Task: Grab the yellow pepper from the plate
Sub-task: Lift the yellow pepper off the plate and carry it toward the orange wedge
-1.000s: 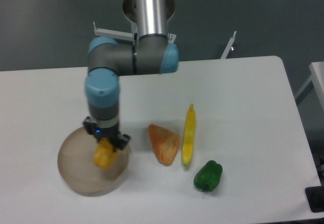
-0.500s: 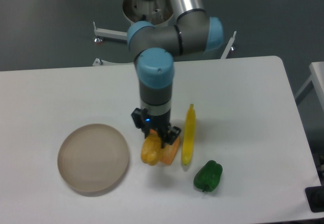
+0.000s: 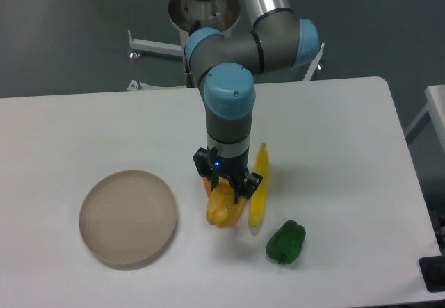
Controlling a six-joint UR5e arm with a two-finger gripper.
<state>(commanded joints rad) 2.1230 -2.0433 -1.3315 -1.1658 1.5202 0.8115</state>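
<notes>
Gripper (image 3: 227,188) clamps the lumpy, glossy yellow pepper (image 3: 220,208), holding it off the plate (image 3: 128,215), a round, smooth, shallow beige dish lying bare at left. Right of it lie a slender yellow banana (image 3: 259,191) and a blocky green pepper (image 3: 286,242).

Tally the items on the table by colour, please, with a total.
Yellow: 2, the yellow pepper and the long yellow banana
Orange: 1, mostly hidden behind the gripper
Green: 1, green bell pepper
Beige: 1, the plate
Total: 5
</notes>
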